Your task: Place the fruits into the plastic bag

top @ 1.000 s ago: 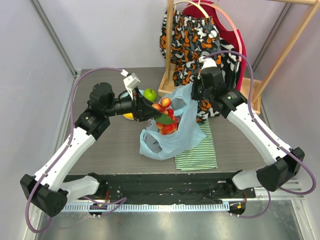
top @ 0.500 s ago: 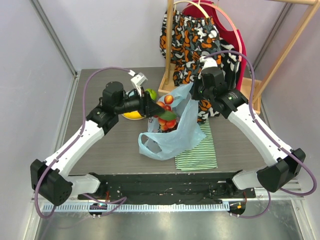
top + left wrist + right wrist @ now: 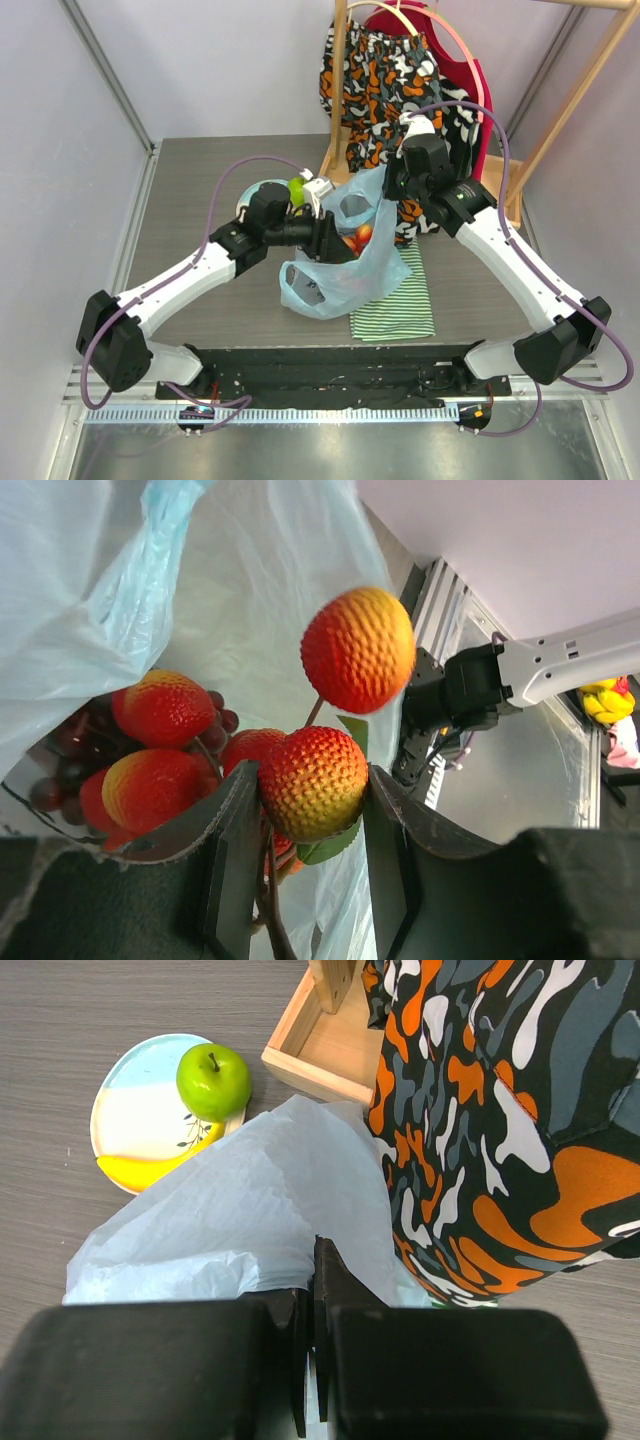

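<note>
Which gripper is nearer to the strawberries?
Left. The left gripper holds the strawberries in the plastic bag mouth; the right gripper pinches the bag's rim, apart from them.

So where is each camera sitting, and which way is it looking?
Top camera: high behind the arms, looking down at the table; both arms show, meeting at the plastic bag.
Left wrist camera: on the left arm, facing into the bag; the left jaws show, squeezing a strawberry.
Right wrist camera: on the right arm, looking down at bag, green apple and plate; the right jaws show, pinching the bag.
Shared: top and right wrist both see apple and plate.
</note>
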